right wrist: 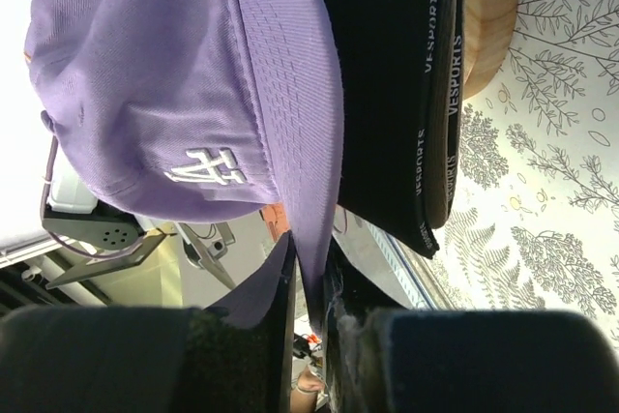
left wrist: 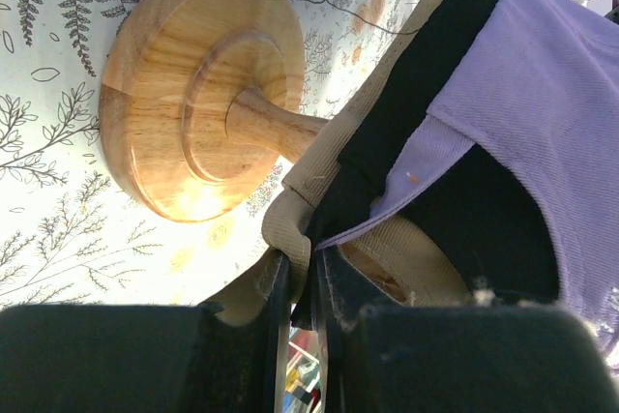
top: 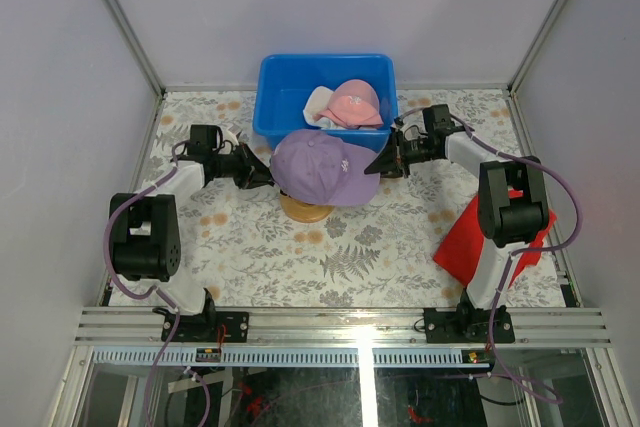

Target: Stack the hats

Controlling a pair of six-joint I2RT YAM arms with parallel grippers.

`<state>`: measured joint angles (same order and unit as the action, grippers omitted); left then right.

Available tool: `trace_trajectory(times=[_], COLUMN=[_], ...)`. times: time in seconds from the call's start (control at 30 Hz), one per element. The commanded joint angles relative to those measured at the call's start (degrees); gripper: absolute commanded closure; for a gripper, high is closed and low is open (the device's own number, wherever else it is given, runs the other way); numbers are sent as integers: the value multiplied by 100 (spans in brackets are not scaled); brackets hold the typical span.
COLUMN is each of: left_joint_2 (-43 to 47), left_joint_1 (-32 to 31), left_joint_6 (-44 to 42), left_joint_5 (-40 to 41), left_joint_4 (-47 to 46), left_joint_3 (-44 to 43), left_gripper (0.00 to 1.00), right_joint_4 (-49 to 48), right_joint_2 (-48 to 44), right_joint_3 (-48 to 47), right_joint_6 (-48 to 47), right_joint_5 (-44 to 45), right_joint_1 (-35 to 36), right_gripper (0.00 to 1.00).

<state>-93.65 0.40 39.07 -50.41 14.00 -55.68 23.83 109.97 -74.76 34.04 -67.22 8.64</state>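
Table [top: 250,247] carries a blue bin [top: 280,77] at the rear, holding the pink cap [top: 355,102] and white cap [top: 318,102]. In front, the lavender cap [top: 315,167] sits over the black cap [right wrist: 387,94] and tan cap [left wrist: 295,210] on a wooden stand [left wrist: 193,123]. Right gripper [right wrist: 309,287] pinches the lavender brim; left gripper [left wrist: 305,287] nips the tan hem. Step in hand: seating the third cap. Next move calls for release, then fetching from the bin.
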Motion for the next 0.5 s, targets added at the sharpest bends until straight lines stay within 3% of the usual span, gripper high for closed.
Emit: trace_trajectory(times=[0.0,0.3,0.47], left_joint_2=[-147,-197,-255], left_joint_1=[39,39,34], left_joint_6=[-308,-330,-354], left_joint_5=[337,364,437], left_joint_4=[359,424,419], left_joint_3=[57,18,68], left_gripper=[95,96,97], right_joint_4=[-456,252,801], right_joint_2=[-52,-42,-219], right_joint_3=[267,141,-174], right_joint_6=[424,-194,-545], right_joint_5=[769,1145,1575], right_joint_1=[-236,-287,-365], right_gripper=[85,66,61])
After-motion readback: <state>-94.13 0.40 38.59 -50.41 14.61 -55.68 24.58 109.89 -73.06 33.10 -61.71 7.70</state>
